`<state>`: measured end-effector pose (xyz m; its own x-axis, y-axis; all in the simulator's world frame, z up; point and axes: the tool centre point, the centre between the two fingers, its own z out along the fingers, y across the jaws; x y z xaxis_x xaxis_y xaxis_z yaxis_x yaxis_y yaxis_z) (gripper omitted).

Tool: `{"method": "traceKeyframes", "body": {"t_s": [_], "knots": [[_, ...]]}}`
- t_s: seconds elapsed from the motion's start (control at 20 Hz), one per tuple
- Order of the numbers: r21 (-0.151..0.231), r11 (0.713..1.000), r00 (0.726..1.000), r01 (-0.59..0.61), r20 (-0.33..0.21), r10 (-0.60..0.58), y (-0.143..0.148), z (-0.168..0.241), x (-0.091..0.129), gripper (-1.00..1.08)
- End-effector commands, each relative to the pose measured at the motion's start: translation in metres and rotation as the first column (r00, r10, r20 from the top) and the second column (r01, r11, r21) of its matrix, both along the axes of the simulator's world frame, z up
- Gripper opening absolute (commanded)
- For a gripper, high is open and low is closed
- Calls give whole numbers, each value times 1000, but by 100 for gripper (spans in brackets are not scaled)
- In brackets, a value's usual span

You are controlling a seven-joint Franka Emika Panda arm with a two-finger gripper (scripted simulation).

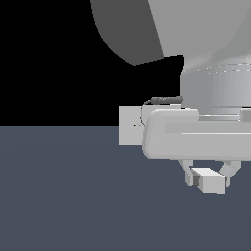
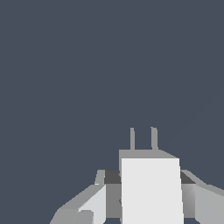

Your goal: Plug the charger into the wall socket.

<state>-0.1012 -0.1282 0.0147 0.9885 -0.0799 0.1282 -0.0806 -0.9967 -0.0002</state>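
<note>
The charger (image 1: 212, 180) is a small light grey-white block held between my gripper's fingers, above the dark floor. In the wrist view the charger (image 2: 151, 188) fills the space between the fingers, and its two thin prongs (image 2: 143, 138) stick out from its far end. My gripper (image 1: 208, 175) is shut on it, a finger on each side. The wall socket (image 1: 130, 125) is a flat upright light grey square plate with two tiny holes, to the exterior view's left of my hand and partly hidden behind it. The socket is out of the wrist view.
The dark grey-blue floor (image 1: 73, 196) spreads under everything. My arm's large grey body (image 1: 211, 73) fills the upper right of the exterior view. A thin dark cable (image 1: 164, 100) runs along the top of my hand.
</note>
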Motion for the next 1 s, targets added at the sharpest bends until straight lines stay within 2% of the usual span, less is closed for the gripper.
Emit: {"method": "traceKeyframes", "body": {"t_s": [0.0, 0.25, 0.7, 0.95], "knots": [[0, 1000, 1000, -2, 1, 2, 5, 4, 3, -100], [0, 1000, 1000, -5, 1, 5, 26, 21, 13, -100], [0, 1000, 1000, -13, 1, 13, 80, 67, 40, -100], [-1, 1000, 1000, -16, 1, 16, 97, 82, 50, -100]]}}
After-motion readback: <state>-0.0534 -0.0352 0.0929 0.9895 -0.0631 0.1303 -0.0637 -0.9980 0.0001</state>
